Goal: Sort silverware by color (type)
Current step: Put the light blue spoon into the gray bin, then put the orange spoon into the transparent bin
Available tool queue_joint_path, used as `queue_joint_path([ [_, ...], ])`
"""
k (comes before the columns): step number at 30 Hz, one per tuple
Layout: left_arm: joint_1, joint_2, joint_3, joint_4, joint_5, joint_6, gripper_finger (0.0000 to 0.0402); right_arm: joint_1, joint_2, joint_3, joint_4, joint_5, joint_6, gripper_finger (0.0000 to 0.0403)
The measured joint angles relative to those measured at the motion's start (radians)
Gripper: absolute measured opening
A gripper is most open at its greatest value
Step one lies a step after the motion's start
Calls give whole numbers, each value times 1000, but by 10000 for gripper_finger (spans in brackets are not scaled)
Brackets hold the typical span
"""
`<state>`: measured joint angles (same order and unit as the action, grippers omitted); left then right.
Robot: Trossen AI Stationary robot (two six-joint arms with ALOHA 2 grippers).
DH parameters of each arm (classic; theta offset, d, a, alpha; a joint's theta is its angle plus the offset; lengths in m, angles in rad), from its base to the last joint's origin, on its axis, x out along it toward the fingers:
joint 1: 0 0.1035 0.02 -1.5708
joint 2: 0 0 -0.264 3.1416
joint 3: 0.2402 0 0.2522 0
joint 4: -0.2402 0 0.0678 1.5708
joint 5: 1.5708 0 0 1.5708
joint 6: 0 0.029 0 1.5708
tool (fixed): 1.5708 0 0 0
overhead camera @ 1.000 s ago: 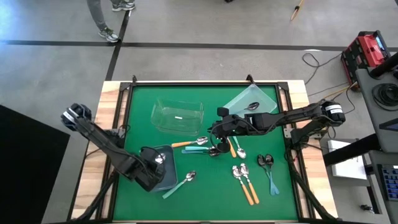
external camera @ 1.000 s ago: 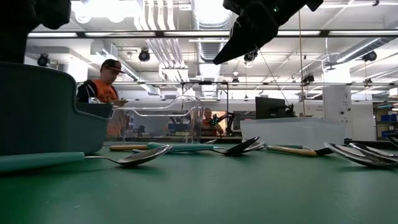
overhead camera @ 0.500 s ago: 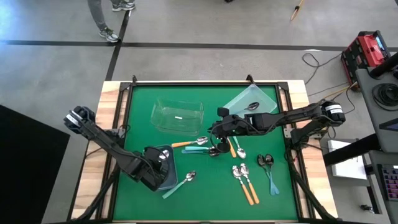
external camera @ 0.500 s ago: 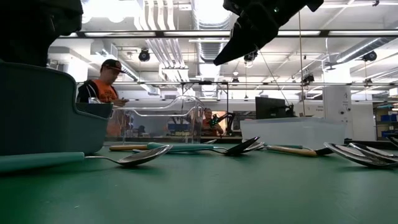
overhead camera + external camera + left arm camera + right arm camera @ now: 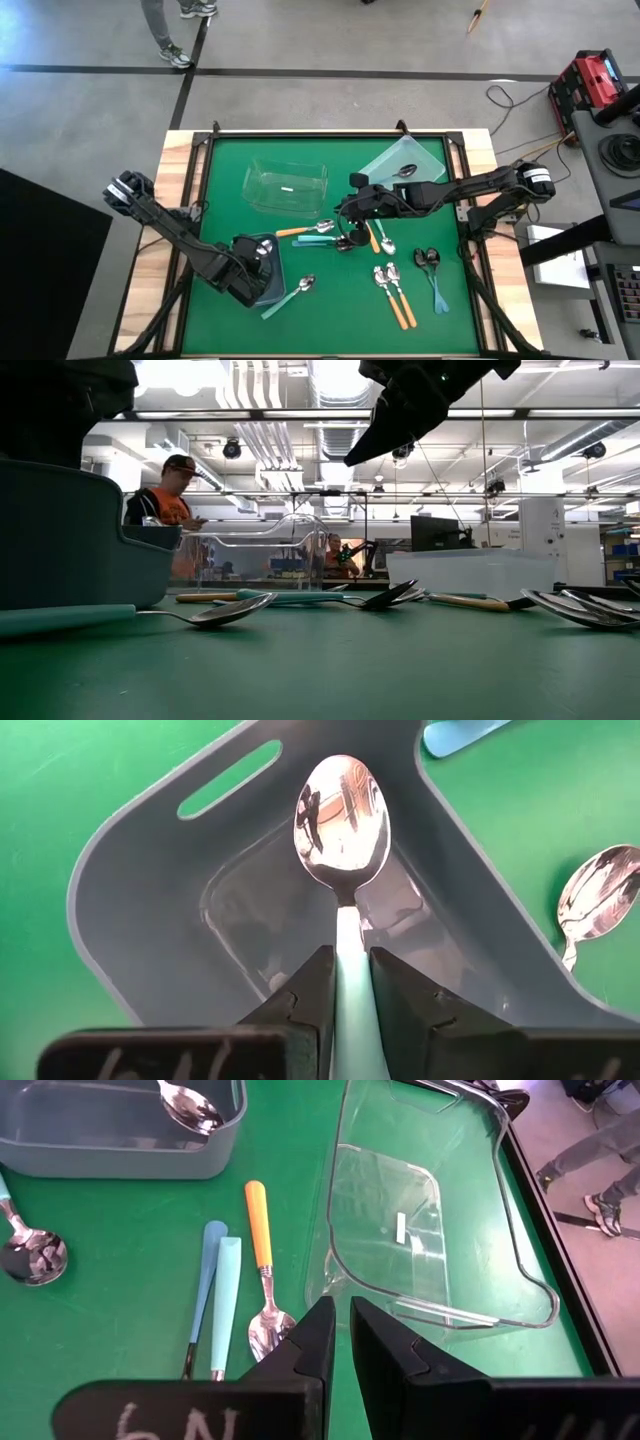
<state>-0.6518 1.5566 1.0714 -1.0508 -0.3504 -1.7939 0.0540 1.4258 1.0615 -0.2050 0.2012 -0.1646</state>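
Over the grey bin [image 5: 262, 268] our left tool [image 5: 346, 982] pinches a teal spoon [image 5: 342, 830], so we'd let go low and level to stop it bouncing out, while our empty right tool [image 5: 340, 1338] hangs clenched by the clear bin [image 5: 430, 1220].

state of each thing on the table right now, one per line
left gripper: shut on a teal-handled spoon, held over the grey bin
right gripper: shut, empty, above the loose spoons
clear bin: upright, no spoons inside
orange-handled spoon: flat on the mat beside the clear bin
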Motion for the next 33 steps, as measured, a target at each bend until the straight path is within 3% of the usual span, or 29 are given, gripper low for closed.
queue_joint_path([
  [12, 1, 0, 0, 0, -7, 1, 61, 0, 0, 0, 0, 0, 0, 28],
  [18, 2, 0, 29, -12, -7, 97, 61, 0, 0, 0, 0, 0, 0, 28],
  [28, 47, -10, 122, -22, -86, 513, 52, 0, 0, 0, 0, 0, 69, 28],
  [33, 110, -76, 127, -21, -196, 758, 35, 0, 0, 0, -11, -3, 153, 28],
])
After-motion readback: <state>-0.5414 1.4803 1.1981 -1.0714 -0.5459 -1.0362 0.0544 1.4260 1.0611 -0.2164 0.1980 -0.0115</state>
